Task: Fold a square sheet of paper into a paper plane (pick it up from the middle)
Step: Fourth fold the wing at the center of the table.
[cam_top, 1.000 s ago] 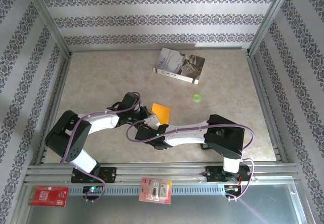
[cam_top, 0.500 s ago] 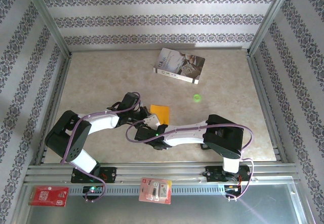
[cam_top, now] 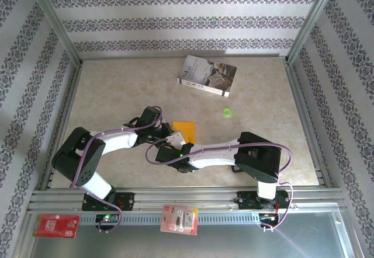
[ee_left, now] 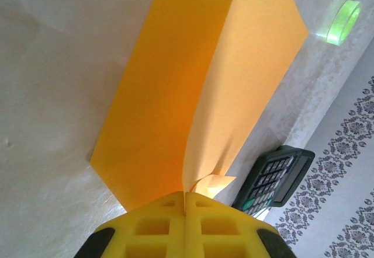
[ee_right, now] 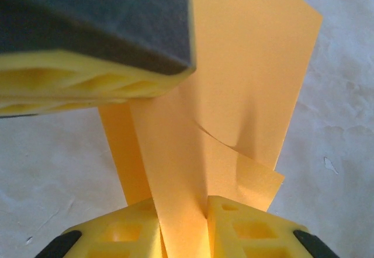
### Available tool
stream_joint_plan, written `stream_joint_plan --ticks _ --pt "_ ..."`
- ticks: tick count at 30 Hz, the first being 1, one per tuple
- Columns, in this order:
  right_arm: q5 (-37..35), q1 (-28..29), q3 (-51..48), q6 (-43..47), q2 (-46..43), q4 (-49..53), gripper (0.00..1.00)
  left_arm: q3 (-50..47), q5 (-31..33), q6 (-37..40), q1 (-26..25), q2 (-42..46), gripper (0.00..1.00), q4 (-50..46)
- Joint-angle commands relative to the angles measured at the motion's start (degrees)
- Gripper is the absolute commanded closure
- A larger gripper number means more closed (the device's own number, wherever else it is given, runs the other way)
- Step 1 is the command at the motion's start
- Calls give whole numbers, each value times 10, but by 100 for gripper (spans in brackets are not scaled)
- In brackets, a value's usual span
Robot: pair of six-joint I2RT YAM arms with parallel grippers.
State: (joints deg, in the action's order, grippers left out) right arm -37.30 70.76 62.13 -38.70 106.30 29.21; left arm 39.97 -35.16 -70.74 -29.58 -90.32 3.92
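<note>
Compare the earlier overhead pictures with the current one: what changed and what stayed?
The square sheet of paper edged slightly left, while the right arm stayed practically where it was. The left gripper keeps its jaws shut on the sheet; the book and small green object have not moved.

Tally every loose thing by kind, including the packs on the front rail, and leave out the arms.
Folded paper: 1
Book: 1
Calculator: 1
Small green round thing: 1
Red packs: 2
Total: 6
</note>
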Motion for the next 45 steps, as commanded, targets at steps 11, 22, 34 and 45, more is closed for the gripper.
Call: stream_joint_plan --ticks 11,22,34,45 --pt "-26 -2 -9 3 6 20 77 -5 -8 14 -4 -2 100 -9" --pt "-31 -3 -15 6 -1 19 87 -8 -8 16 -4 -3 100 -8" --pt "-36 -7 -34 36 -22 -7 100 -18 8 24 -4 14 100 -19" --pt "84 -39 -139 123 -120 -175 100 2 59 87 22 89 64 -109"
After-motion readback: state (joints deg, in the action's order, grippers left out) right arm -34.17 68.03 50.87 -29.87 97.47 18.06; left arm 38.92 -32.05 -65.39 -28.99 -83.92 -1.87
